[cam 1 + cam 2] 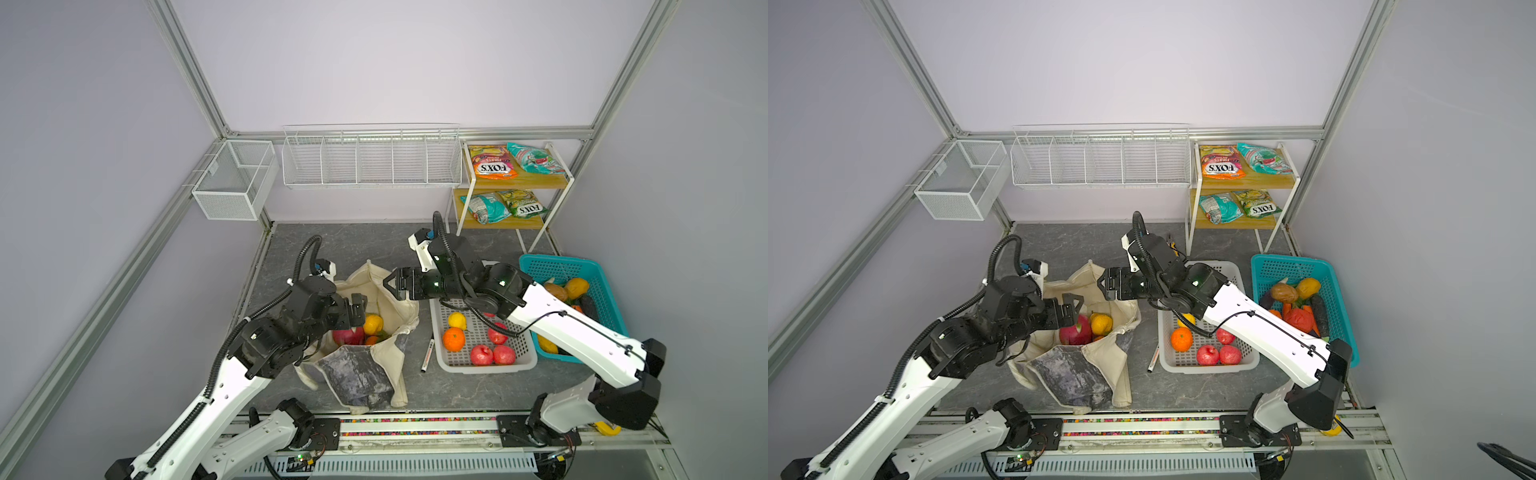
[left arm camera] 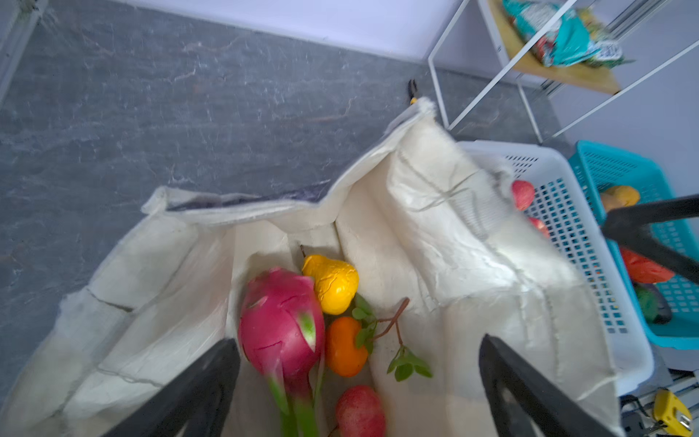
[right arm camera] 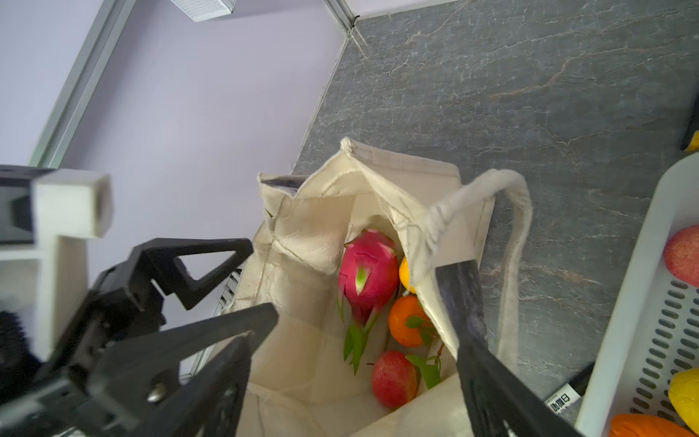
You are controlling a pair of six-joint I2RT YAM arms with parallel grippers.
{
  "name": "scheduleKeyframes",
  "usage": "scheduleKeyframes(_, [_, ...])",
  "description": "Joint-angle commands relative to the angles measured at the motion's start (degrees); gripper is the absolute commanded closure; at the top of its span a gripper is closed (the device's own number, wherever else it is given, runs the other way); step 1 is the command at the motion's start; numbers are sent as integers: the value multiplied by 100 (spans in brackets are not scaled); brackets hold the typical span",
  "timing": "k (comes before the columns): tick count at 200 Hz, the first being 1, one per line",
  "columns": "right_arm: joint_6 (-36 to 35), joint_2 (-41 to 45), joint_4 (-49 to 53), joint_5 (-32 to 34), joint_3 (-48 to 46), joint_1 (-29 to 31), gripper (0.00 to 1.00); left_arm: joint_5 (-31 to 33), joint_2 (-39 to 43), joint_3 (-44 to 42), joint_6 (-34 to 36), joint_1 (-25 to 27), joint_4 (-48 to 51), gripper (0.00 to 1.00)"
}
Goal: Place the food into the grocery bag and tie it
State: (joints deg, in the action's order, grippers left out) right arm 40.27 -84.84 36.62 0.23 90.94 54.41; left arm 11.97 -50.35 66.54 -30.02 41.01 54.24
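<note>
Both finger pairs apart, empty: left gripper above magenta dragon fruit inside cream canvas grocery bag; right gripper nearer fruit left in white perforated basket.

From my console I place everything by the bag, which stands on the table. In it lie a dragon fruit, citrus, orange and a fourth fruit. A pen lies just right of the bag, between it and a basket; a second basket sits further right. Both baskets hold more produce. Behind and right of the bag stands a shelf carrying packets. My left gripper hangs over the bag's left rim, my right gripper over its right.
</note>
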Motion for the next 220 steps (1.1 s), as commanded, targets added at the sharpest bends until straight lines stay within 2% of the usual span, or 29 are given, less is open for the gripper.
scheduleKeyframes(1, [-119,260,185,155,-61,-57,12,245,106,483,109,29,629,1])
scheduleKeyframes(26, [-168,391,347,263,-23,-107,12,878,92,1161,161,29,1341,1])
scheduleKeyframes(46, [-192,486,449,284,-23,-141,12,1626,-10,1589,146,-25,2117,1])
scheduleKeyframes(73, [-221,652,537,329,-95,-176,12,1970,-48,1656,298,-705,2796,1])
scheduleKeyframes(86, [-217,743,565,344,-151,-194,12,1729,13,1481,375,-1237,2866,1])
scheduleKeyframes(111, [-234,969,642,431,-311,-241,12,553,222,839,631,-2246,2631,0])
scheduleKeyframes(124, [-244,1083,683,453,-419,-289,12,229,279,438,721,-2598,2480,1])
scheduleKeyframes(140, [-246,1255,698,452,-592,-355,12,203,311,-108,743,-2800,2264,3])
scheduleKeyframes(151, [-243,1387,689,452,-729,-394,12,-35,227,-361,742,-3041,2227,4])
scheduleKeyframes(175, [-226,1633,638,470,-1062,-478,12,-326,280,-447,745,-3293,2098,8])
scheduleKeyframes(191, [-213,1756,592,460,-1238,-534,12,-518,182,-600,699,-3346,1979,10])
scheduleKeyframes(220, [-241,1955,592,443,-1437,-640,12,-730,1,-814,504,-3343,1686,22])
